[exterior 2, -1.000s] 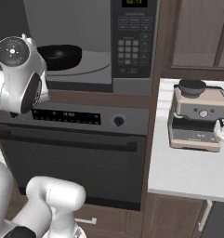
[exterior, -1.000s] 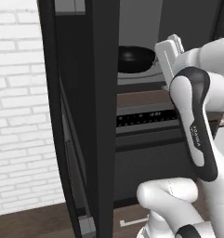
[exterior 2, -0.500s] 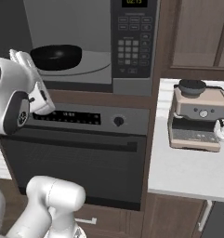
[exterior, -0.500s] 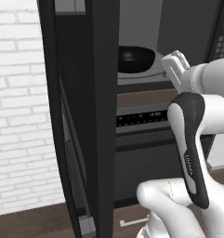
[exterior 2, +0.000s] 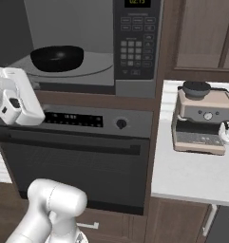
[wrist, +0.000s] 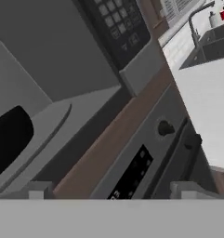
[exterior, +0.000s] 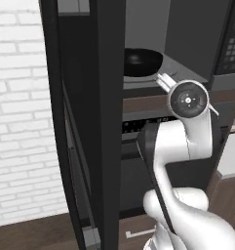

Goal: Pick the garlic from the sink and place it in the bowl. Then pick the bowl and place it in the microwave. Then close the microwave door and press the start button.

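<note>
The end effector [exterior 2: 16, 102] hangs just below and in front of the open microwave [exterior 2: 92, 45], level with the oven's display strip. Nothing sits between its fingers; in the hand view only two grey tip stubs [wrist: 38, 189] show, set well apart, so it reads as spread and empty.

The bowl [exterior 2: 57, 58] rests inside the cavity on the turntable, toward the left. I cannot make out the garlic in it; the bowl's inside is too dark to tell.

The door [exterior: 87, 122] stands swung wide open at the left, edge-on to the left base camera, and closing it looks like the step in hand.

Risks, as I judge them:
- The arm stands between the door and the cavity, so a swinging door could trap the wrist or elbow [exterior: 187, 100].
- Pushing near the hinge could let the tips slip off the panel.
- A glancing reach could hit the keypad [exterior 2: 131, 47] before the door is shut.
</note>
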Controlling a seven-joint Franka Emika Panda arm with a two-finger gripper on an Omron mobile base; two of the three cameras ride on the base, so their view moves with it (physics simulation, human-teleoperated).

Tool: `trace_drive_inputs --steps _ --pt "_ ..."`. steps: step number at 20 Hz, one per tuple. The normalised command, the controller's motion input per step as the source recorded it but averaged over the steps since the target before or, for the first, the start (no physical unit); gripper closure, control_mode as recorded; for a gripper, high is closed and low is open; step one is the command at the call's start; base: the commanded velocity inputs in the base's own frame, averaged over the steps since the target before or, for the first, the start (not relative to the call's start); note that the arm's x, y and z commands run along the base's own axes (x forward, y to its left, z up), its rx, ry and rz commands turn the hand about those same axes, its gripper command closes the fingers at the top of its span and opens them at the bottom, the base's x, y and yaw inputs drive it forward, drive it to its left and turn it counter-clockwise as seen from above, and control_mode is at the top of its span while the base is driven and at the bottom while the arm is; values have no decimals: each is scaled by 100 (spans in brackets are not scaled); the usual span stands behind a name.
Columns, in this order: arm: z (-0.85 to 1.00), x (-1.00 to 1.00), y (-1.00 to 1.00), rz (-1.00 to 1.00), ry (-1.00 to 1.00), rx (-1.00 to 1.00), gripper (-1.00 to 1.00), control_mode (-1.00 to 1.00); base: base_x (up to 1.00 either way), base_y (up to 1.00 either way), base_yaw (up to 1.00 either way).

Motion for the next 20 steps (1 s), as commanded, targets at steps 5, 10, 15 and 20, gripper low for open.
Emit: trace_drive_inputs --steps 5,10,15,20 --pt "-32 -32 1 -10 -16 -35 -100 -100 0 0 0" --pt "-5 -30 0 -12 -20 -31 -100 -100 0 0 0" --pt "-9 -23 2 -13 -13 -28 -100 -100 0 0 0" --pt "-25 -2 0 -14 -20 -27 -100 -100 0 0 0"
